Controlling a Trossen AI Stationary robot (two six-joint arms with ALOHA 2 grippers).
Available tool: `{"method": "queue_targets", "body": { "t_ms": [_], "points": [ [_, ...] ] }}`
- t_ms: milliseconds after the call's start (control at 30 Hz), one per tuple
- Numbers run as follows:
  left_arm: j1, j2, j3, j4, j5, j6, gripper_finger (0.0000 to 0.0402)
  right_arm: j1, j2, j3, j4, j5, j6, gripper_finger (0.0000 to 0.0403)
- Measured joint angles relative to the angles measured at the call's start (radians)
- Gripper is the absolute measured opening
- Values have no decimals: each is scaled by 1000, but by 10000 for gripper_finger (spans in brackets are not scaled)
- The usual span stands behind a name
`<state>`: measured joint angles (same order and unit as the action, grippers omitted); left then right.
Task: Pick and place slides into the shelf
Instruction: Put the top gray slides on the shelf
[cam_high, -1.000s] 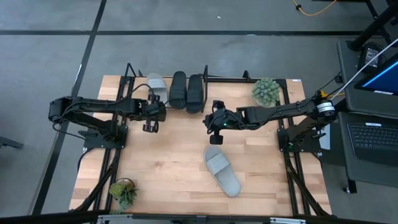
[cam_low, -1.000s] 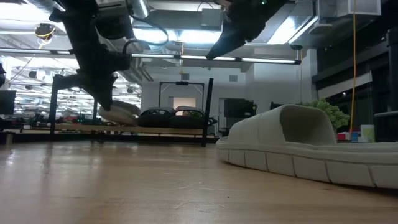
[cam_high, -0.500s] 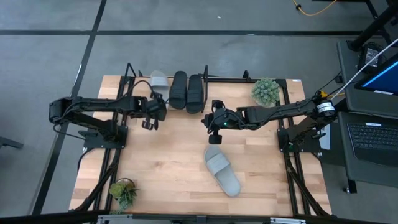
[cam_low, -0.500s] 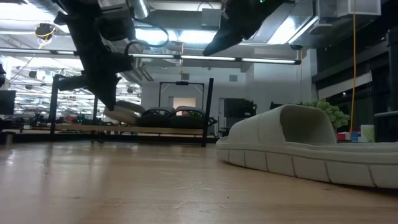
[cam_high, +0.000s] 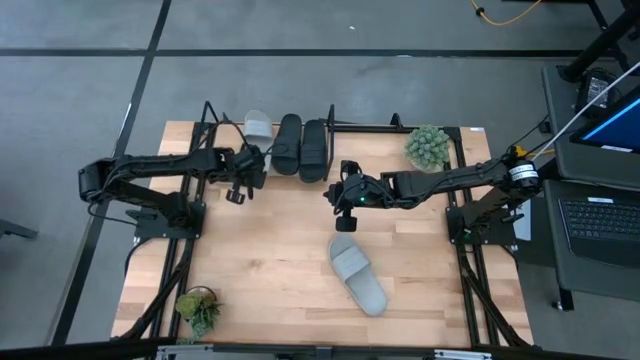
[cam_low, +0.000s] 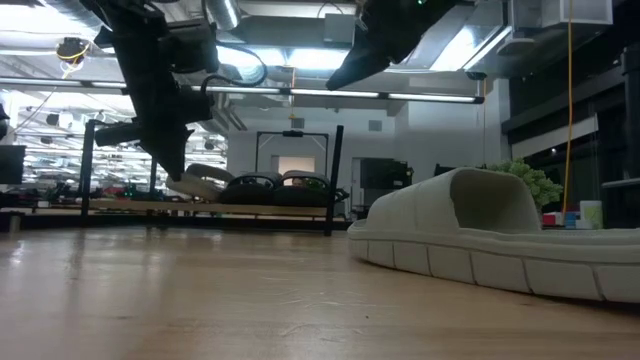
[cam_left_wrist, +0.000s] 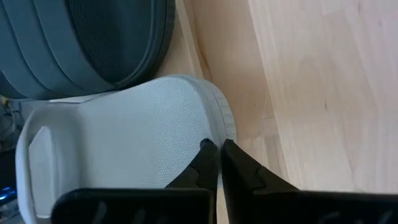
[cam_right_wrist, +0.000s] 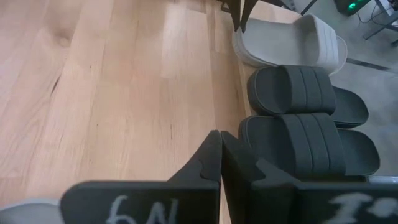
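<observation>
Left gripper (cam_high: 241, 178) positioned at shelf (cam_high: 345, 126) front, fingers pressed together on heel rim of grey slide (cam_high: 258, 126); nothing pinched. That slide is set at shelf's left end, beside two black slides (cam_high: 300, 147) lying side by side on shelf board.

Right gripper (cam_high: 341, 196) held above table (cam_high: 270, 260) centre, near black slides' front, fingers closed, nothing gripped.

Second grey slide (cam_high: 358, 275) lies flat on table, well apart from shelf, just below right gripper in high view.
</observation>
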<state>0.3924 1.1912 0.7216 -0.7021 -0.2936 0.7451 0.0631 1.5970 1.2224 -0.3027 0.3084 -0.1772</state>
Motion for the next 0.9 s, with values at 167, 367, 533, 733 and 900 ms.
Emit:
{"method": "queue_targets", "body": {
  "t_ms": [167, 367, 533, 733, 900],
  "points": [
    [21, 0, 0, 0, 14, -20, 12, 0, 0, 0, 0, 0, 0, 6],
    [31, 0, 0, 9, 42, -61, 27, 0, 0, 0, 0, 0, 0, 6],
    [31, 0, 0, 36, 44, -62, 38, 0, 0, 0, 0, 0, 12, 6],
    [31, 0, 0, 56, 45, -61, 56, 0, 0, 0, 0, 0, 14, 6],
    [31, 0, 0, 56, 41, -62, 81, 0, 0, 0, -1, 0, 14, 6]
  ]
}}
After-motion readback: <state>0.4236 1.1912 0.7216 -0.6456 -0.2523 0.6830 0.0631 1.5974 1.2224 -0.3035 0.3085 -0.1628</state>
